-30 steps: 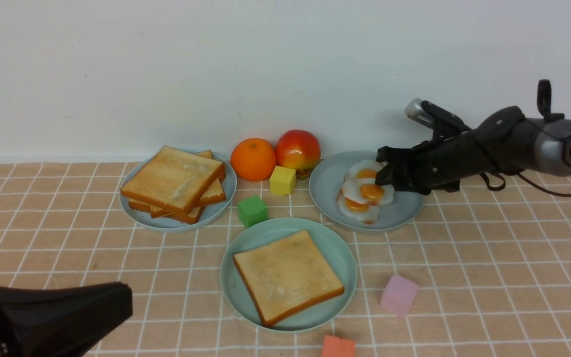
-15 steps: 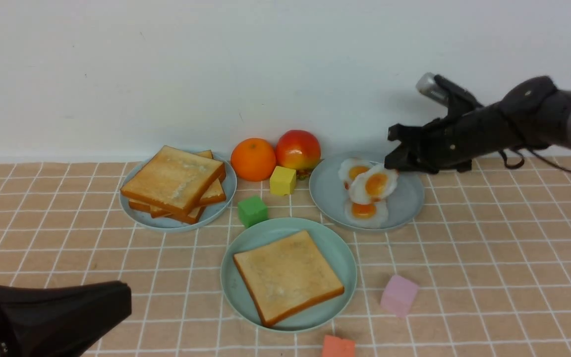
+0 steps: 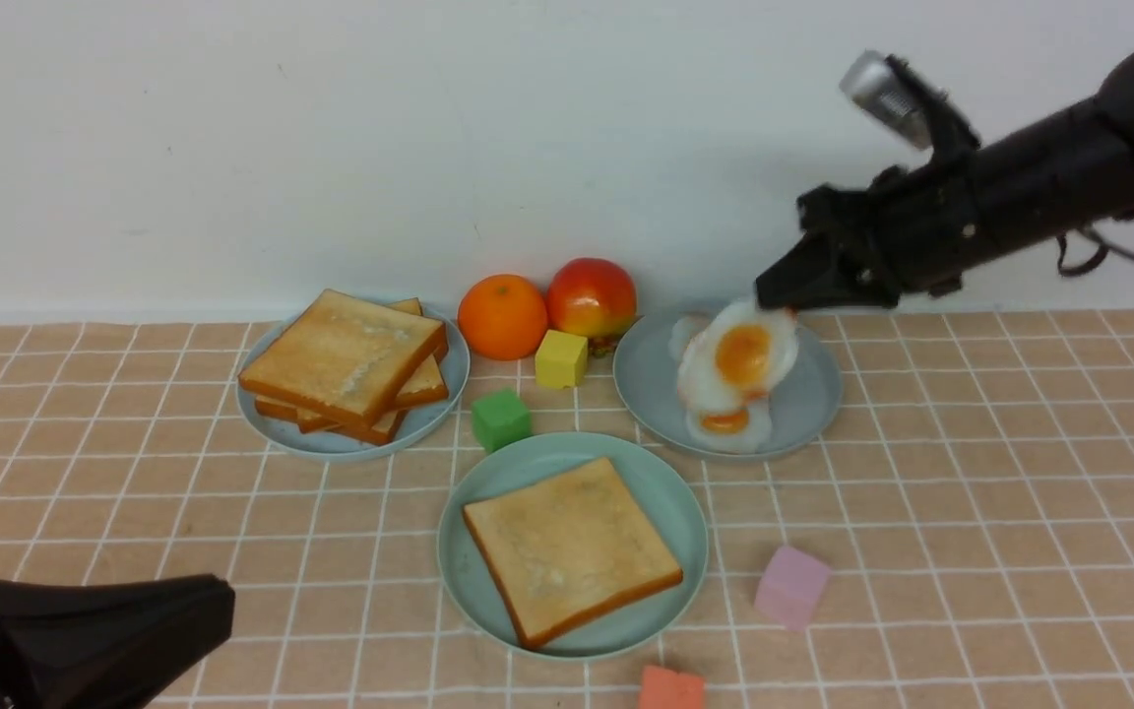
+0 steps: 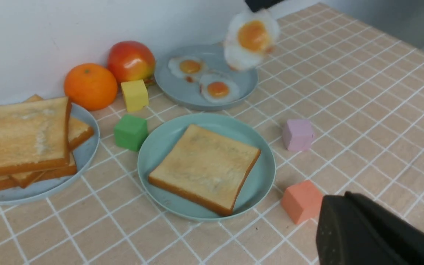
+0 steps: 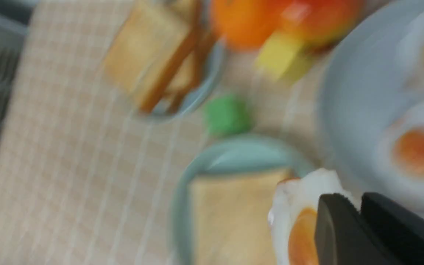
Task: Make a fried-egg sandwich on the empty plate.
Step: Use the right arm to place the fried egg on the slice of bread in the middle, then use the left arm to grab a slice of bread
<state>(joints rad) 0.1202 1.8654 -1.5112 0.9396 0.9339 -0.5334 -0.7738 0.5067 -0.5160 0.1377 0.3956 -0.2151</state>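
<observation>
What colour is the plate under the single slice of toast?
Pale mint green; the plate shows best in the left wrist view.

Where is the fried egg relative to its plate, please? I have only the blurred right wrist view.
Observer: The fried egg hangs in the air above the grey-blue plate, dangling from the right gripper, whose jaws are shut on its edge.
Operator: Thank you. Is anything lying beside the mint-green plate on our side?
Observer: Yes: a pink cube lies to the right of the mint-green plate, apart from it, and an orange-red cube nearer us.
Operator: And where is the left arm?
Observer: The left gripper is held raised at the near left corner, far from the plate and its toast slice.
</observation>
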